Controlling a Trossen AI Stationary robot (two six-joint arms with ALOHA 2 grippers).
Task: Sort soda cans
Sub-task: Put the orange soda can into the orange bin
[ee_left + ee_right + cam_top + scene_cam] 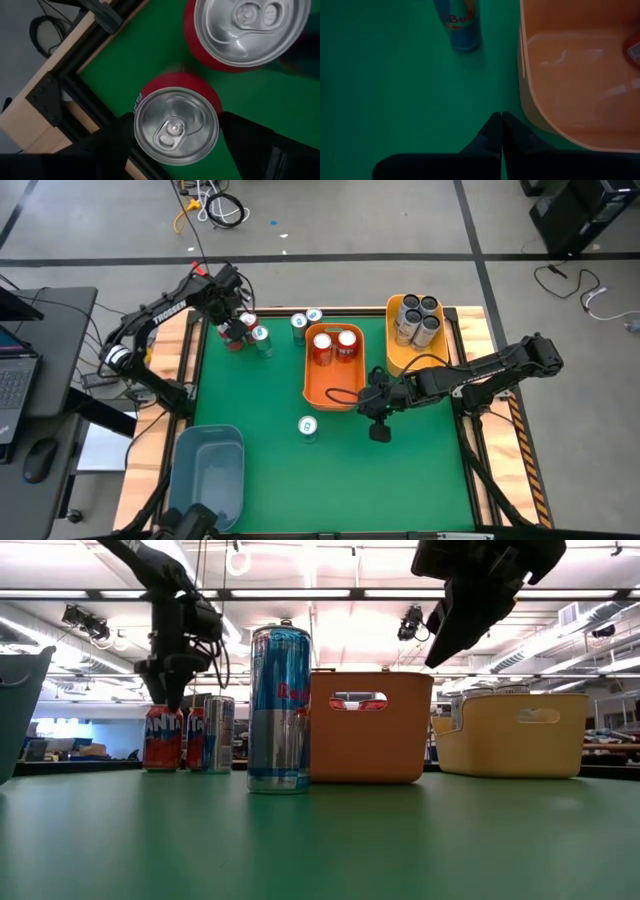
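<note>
At the table's far left corner the left gripper [236, 327] hangs straight down over a red can [176, 125], its fingers [116, 137] spread on either side of the can's top; the can stands upright, long axis vertical, close beside a second red can [250, 30]. Teal-blue cans [299, 324] stand upright nearby, and one teal-blue can [308, 427] stands alone toward the front. Two red cans [335, 346] stand in the orange bin [318, 392], four silver cans [417, 319] in the yellow bin [397, 358], while the right gripper [379, 430], fingers pressed together and empty, hovers just beside the orange bin.

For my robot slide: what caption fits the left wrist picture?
Left gripper, open, straddles a red soda can, another red can beside it.
</note>
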